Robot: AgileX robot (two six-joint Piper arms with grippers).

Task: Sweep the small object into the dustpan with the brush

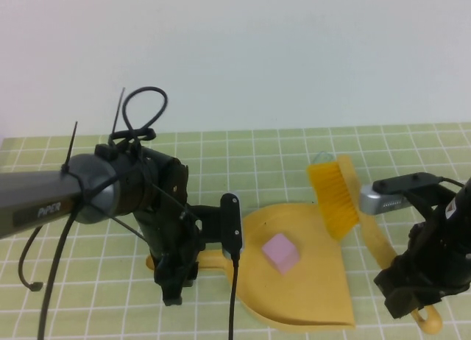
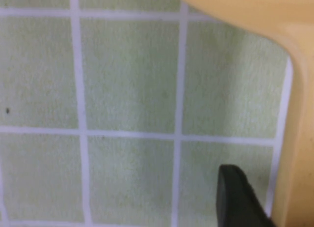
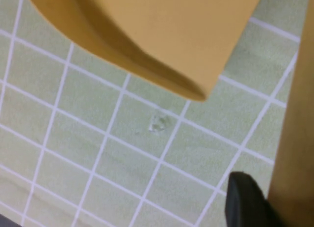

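Observation:
The small object, a pale pink cube (image 1: 281, 252), lies inside the scoop of the yellow dustpan (image 1: 316, 296), near its middle. My left gripper (image 1: 173, 285) points down over the dustpan's thin handle (image 1: 210, 259) and is partly open. In the left wrist view one dark finger (image 2: 238, 197) lies against the yellow handle (image 2: 294, 138). The brush (image 1: 335, 196) has its orange bristles at the scoop's far right rim, just right of the cube. My right gripper (image 1: 408, 299) is shut on the brush's pale handle (image 1: 377, 241), with one finger (image 3: 245, 202) pressed to the handle (image 3: 294, 138).
A green mat with a white grid (image 1: 257, 156) covers the table, and a white wall stands behind it. A faint small mark (image 3: 158, 123) sits on the mat behind the brush head (image 3: 147, 30). A black cable (image 1: 234, 296) hangs from the left arm.

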